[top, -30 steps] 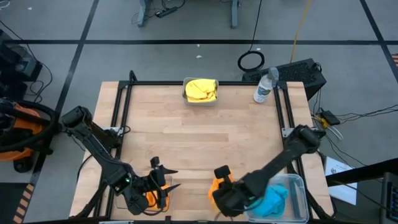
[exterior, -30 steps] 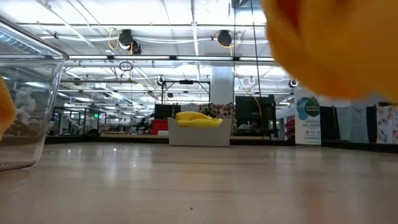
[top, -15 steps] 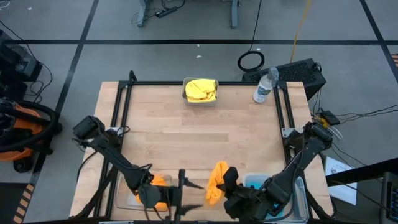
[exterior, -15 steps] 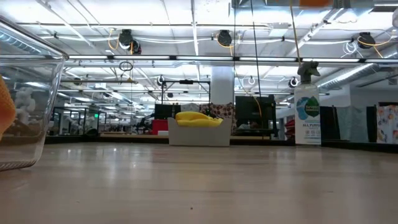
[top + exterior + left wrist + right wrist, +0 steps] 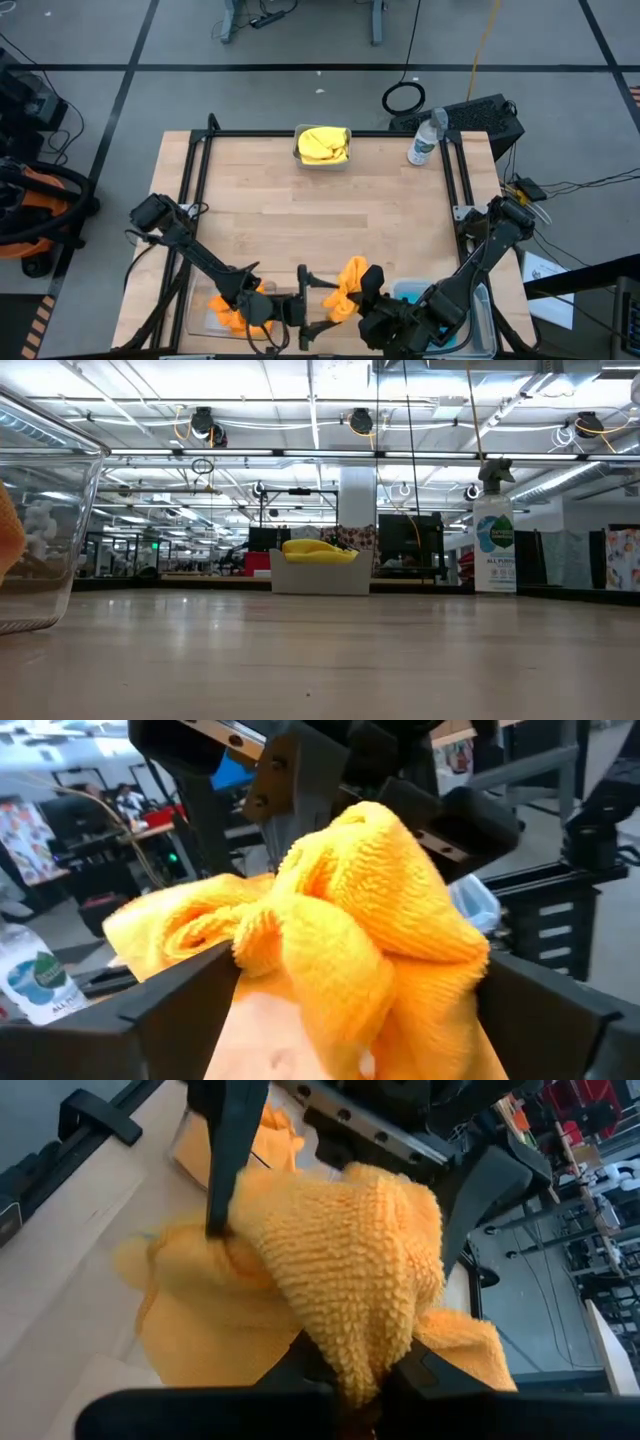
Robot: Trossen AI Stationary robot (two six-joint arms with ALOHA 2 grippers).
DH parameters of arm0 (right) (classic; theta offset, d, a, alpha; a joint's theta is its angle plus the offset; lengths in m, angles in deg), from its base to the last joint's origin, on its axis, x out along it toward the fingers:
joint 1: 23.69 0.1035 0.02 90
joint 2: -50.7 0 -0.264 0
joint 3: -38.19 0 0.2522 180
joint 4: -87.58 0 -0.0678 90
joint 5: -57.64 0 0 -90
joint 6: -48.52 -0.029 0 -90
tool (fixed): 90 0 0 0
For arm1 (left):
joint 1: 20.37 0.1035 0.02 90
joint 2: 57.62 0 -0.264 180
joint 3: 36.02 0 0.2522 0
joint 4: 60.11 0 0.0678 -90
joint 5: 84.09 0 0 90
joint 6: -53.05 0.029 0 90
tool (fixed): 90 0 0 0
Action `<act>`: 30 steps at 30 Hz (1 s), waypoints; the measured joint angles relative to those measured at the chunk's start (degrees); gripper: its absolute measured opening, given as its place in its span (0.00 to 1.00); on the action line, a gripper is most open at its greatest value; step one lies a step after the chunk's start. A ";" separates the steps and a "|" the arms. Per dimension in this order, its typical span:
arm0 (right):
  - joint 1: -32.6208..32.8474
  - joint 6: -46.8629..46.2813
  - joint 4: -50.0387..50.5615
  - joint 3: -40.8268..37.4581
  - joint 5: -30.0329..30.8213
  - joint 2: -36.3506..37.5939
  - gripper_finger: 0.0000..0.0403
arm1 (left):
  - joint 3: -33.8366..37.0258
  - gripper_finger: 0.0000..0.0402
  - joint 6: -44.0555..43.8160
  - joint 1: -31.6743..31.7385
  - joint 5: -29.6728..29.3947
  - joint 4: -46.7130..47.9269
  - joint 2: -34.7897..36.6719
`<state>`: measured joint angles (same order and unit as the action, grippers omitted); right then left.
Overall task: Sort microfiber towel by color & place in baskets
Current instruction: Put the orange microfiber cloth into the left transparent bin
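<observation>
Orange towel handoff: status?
Right claw shut on orange towel, held above the table's near edge. Left claw open, fingers either side of the towel. Second orange towel in near-left bin. Nothing in the way.

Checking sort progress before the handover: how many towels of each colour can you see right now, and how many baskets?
Yellow towels: 1 heap showing in the small basket at the far edge, yellow towels; separate cloths cannot be told apart
Orange towels: 2, orange towel in the left basket, orange towel held by the right gripper
Blue towels: 1 patch visible, blue towel, mostly hidden by the right arm
Baskets: 3, including the left basket and right basket
Total: 4 towel items, 3 baskets
</observation>
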<state>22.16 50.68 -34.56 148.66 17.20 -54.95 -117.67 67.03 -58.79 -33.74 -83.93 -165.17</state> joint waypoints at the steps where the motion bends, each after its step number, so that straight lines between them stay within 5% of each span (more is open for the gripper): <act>1: 0.00 -0.01 0.02 -0.01 -0.01 0.00 0.04 | 0.00 0.95 0.81 0.31 0.03 -0.96 -0.38; 12: -0.42 -2.00 -1.41 -0.02 -6.34 0.00 0.10 | 0.02 0.88 9.13 2.07 4.59 -4.41 -2.33; 16: -0.48 -2.38 -4.45 -0.02 -8.07 0.00 0.15 | 0.02 0.69 7.96 1.78 6.70 -2.45 -2.33; 23: -0.37 -9.27 -5.04 -0.02 -9.65 0.00 0.30 | 0.06 0.08 8.08 -0.43 7.48 -2.00 -2.21; 30: -0.29 -17.66 0.81 -0.02 -9.39 0.00 0.59 | 0.06 0.06 9.37 -2.82 2.00 -2.18 -1.57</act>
<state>21.87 33.02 -33.75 148.64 7.81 -54.95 -117.61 76.40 -61.60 -31.73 -86.12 -166.74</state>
